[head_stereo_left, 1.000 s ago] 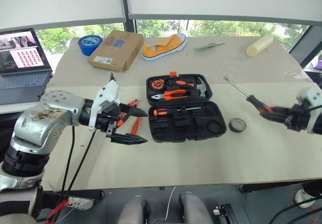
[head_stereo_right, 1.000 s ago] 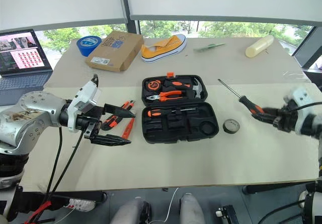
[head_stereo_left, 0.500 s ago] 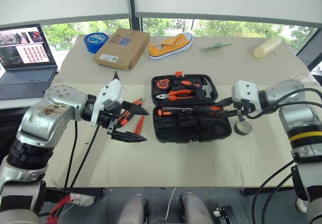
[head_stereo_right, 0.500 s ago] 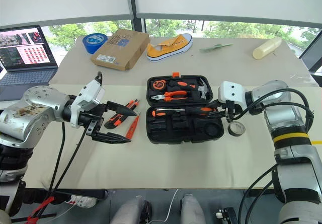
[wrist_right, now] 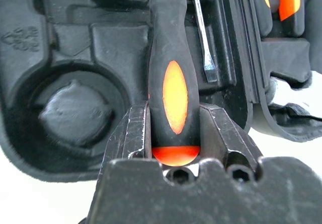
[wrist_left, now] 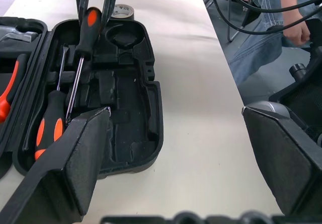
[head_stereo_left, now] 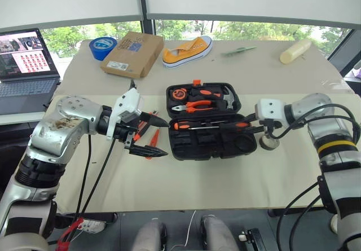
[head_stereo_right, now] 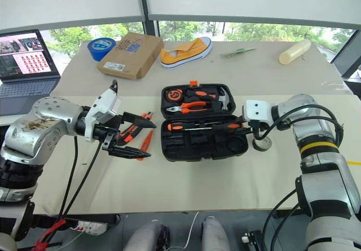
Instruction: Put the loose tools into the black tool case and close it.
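Head views: black tool case lies open mid-table, lid half at 12 o'clock with pliers and hammer seated in it. My right gripper comes in from 3 o'clock, clamped on the handle of a long screwdriver, which lies across the slotted base half with its shaft pointing to 9 o'clock. A second long screwdriver already sits in the base, handle at the 9 o'clock end. Tape roll is on the table just beside the case's 3 o'clock edge, under my right wrist. My left gripper hangs at 9 o'clock of the case, fingers spread wide, nothing in them; utility knife and slim tester screwdriver lie on the table under it. Far edge: cardboard box, blue tape ring, yellow shoe; laptop at 10 o'clock. Left wrist view: both my wide-set pads frame the case base, seated screwdriver along one slot, right gripper's fingers pinching the other handle at the far end; a person's hand off the table edge. Right wrist view: fingers clenched on either side of the orange-black handle, over the base next to the round recess.
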